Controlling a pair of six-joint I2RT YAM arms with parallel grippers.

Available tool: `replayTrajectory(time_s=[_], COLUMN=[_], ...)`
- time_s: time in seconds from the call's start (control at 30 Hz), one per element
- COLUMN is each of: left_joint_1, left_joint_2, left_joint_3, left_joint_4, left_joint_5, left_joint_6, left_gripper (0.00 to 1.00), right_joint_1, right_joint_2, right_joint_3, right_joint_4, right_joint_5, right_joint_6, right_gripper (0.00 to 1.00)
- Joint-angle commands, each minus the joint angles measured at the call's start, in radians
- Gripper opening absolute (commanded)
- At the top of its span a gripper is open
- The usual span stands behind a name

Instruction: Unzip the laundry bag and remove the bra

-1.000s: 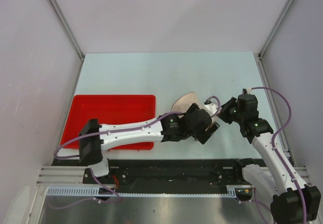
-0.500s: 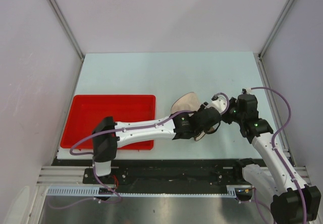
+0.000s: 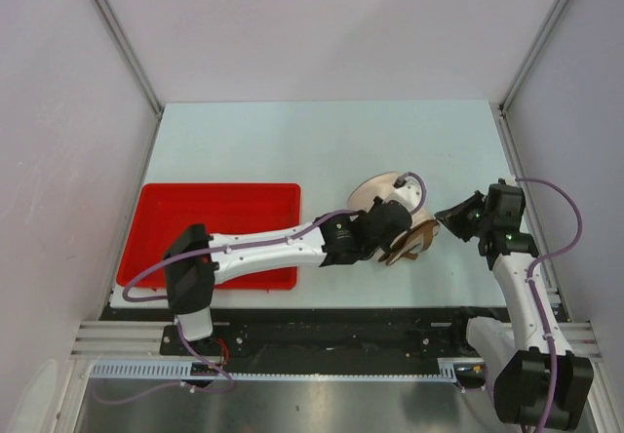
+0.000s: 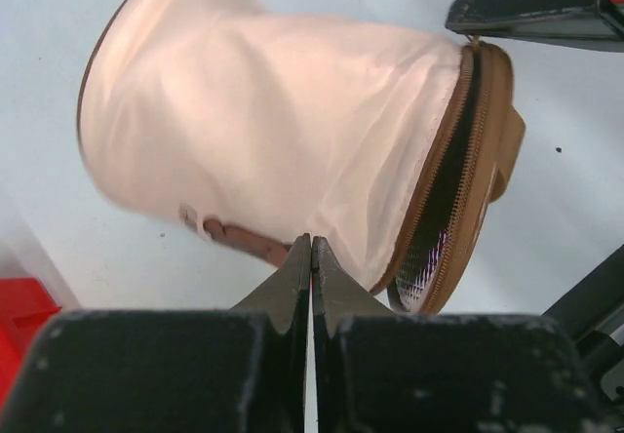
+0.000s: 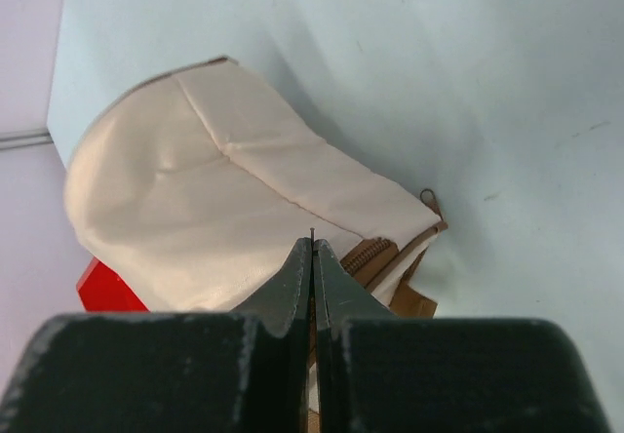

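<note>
Left gripper [image 4: 310, 255]: clenched, its tips meeting on the lower cream wall of the laundry bag [image 4: 283, 131] and apparently pinching a fold of it.
Right gripper [image 5: 312, 255]: clenched as well, tips pressed together at the bag's brown rim. It seems to have hold of the bag there, but whether by the rim tape or by a pull I cannot tell.
Laundry bag: lies on its side on the table [image 3: 292, 140], a little beyond the right edge of the red tray [image 3: 219, 209]. One round cream face is turned toward the tray side, and the brown rim faces away from the tray.
Arms: the left gripper is at the bag's tray-facing flank. The right gripper is on the far side of the bag from the tray.
Zipper [image 4: 456, 160]: partly open. A dark gap runs between the two brown tapes along part of the rim, and the rest looks closed.
Bra: not out. None of it lies on the table beside the tray or the bag, so it is presumably inside, though the gap shows nothing clearly.
Done: bag braced by both grippers, zip started.
Left: run the zip further round the rim, spread the opening, reach in and draw out the bra.
</note>
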State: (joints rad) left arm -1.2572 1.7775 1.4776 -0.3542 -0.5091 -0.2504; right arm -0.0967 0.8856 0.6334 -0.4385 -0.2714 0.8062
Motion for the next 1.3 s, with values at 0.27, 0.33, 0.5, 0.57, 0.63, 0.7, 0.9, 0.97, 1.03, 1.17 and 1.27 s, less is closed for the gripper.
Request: replayTrajectory(time_s=[0.27, 0.33, 0.5, 0.57, 0.63, 0.7, 0.9, 0.97, 1.03, 1.17, 1.27], left_joint_1=[-0.002, -0.010, -0.025, -0.025, -0.025, -0.025, -0.021, -0.019, -0.015, 0.004, 0.024], left_joint_2=[-0.079, -0.093, -0.047, -0.005, 0.025, 0.072, 0.161, 0.175, 0.180, 0.171, 0.146], left_joint_3=[0.049, 0.023, 0.059, 0.090, 0.113, 0.150, 0.194, 0.197, 0.193, 0.190, 0.188], left_joint_4=[0.069, 0.110, 0.072, 0.057, 0.055, 0.049, 0.046, 0.046, 0.053, 0.060, 0.047], left_joint_5=[0.173, 0.205, 0.267, 0.261, 0.247, 0.219, 0.184, 0.175, 0.150, 0.124, 0.130], left_joint_6=[0.043, 0.100, 0.168, 0.186, 0.215, 0.235, 0.272, 0.273, 0.272, 0.257, 0.226], left_gripper=[0.51, 0.88, 1.00, 0.98, 0.93, 0.84, 0.73, 0.73, 0.69, 0.10, 0.00], right_joint_1=[-0.003, -0.001, 0.006, 0.009, 0.015, 0.020, 0.028, 0.028, 0.028, 0.028, 0.020], right_joint_2=[0.015, 0.015, 0.013, 0.010, 0.006, 0.003, -0.005, -0.010, -0.010, -0.008, -0.008], right_joint_3=[-0.024, -0.023, -0.024, -0.023, -0.023, -0.023, -0.023, -0.024, -0.024, -0.023, -0.023], right_joint_4=[0.030, 0.033, 0.043, 0.046, 0.047, 0.047, 0.041, 0.041, 0.040, 0.040, 0.044], right_joint_5=[-0.088, -0.092, -0.101, -0.101, -0.098, -0.098, -0.100, -0.101, -0.100, -0.097, -0.097], right_joint_6=[-0.030, -0.029, -0.016, -0.015, -0.013, -0.012, -0.009, -0.010, -0.010, -0.010, -0.015], right_gripper=[0.00, 0.00, 0.00, 0.00, 0.00, 0.00, 0.00, 0.00, 0.00, 0.00, 0.00])
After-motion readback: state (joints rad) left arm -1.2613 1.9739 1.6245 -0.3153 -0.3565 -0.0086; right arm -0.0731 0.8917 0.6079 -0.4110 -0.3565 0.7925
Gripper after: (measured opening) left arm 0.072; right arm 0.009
